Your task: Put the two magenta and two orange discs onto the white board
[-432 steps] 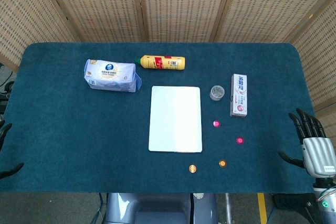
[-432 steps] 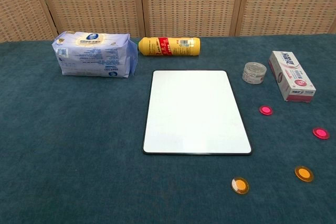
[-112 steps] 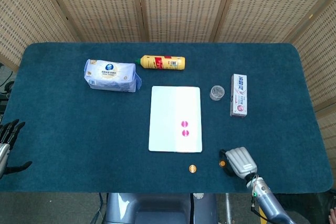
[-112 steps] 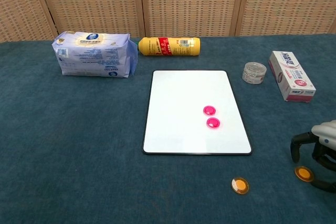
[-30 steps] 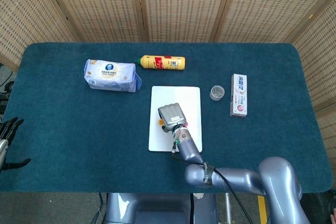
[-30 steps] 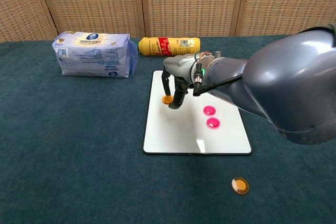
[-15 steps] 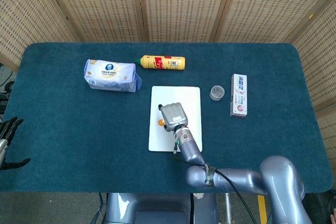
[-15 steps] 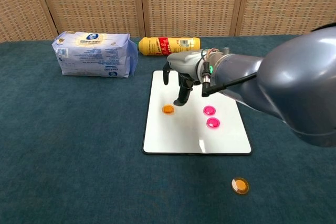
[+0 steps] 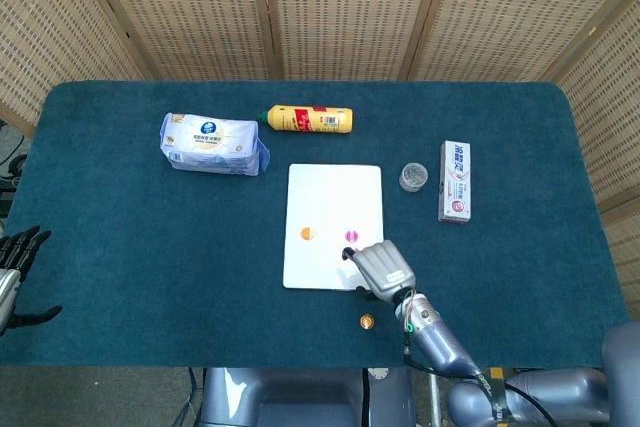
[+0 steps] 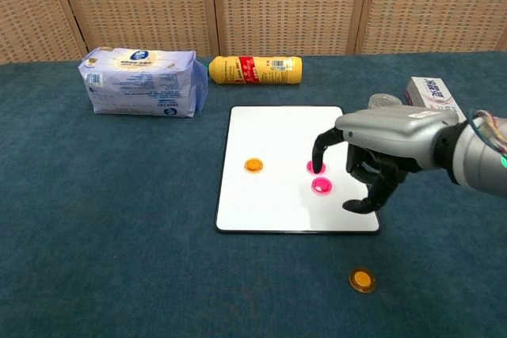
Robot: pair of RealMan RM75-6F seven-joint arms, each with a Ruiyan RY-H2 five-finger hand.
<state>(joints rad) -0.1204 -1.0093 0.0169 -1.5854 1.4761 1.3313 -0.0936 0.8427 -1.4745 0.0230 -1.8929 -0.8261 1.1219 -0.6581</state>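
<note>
Woven cane screens (image 9: 340, 7) stand behind a teal-clothed table (image 9: 120, 247).

Right hand (image 10: 372, 165) shows a silver-grey metal back with black fingers (image 10: 318, 150). Behind it, a smooth grey forearm (image 10: 475, 156) with thin coloured wires and a small green light at the wrist. Over at the desk edge, the left hand (image 9: 12, 265) is all black fingers on a grey palm.

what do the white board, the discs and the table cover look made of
White board: smooth, glossy, hard-looking sheet with a thin dark rim; it shows a light glare. Discs, such as the orange disc: probably shiny plastic, translucent-looking. Table cover: matte teal fabric, felt-like or carpet-like, with a fuzzy texture.
</note>
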